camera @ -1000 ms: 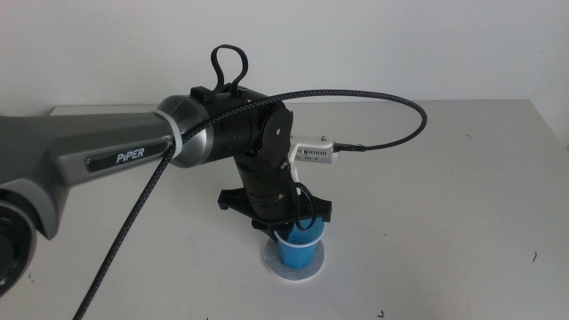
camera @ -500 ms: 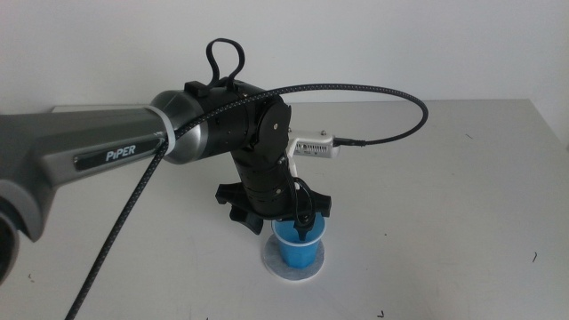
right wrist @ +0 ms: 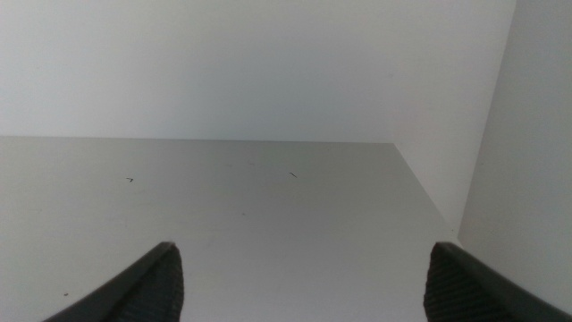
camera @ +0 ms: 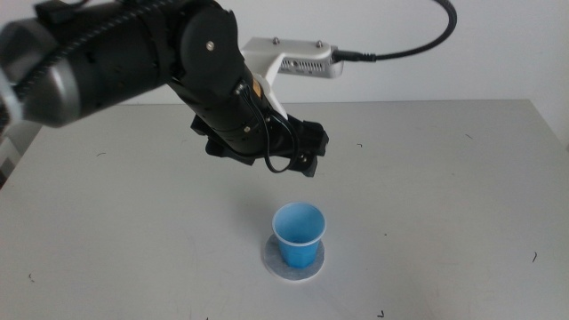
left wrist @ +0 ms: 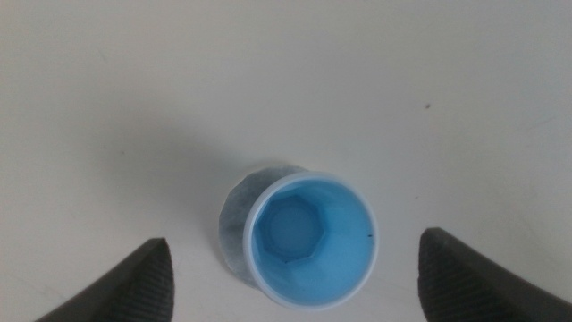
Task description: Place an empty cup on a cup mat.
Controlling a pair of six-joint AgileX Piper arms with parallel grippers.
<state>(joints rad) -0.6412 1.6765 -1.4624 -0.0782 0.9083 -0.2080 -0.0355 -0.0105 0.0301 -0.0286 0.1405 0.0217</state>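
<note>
The small bright blue tapered cup [camera: 299,234] stands upright on the round speckled grey mat [camera: 292,264], below the left gripper's [camera: 298,153] released, wide-spread jaws.

The table [camera: 462,196] is a matt, pale grey top, bare around the cup and mat under the left gripper [camera: 267,153]. A small dark speck [camera: 360,144] lies on it just to the right of that gripper, another [camera: 468,136] sits further out the same way, and one more [camera: 535,257] is well off near the table's right edge. Beyond the gripper, a plain white wall [camera: 498,53] rises behind the table's far edge. Ahead of the right gripper [right wrist: 299,277] the tabletop carries two faint marks [right wrist: 130,179] and ends in a corner [right wrist: 393,145] against the white wall.
</note>
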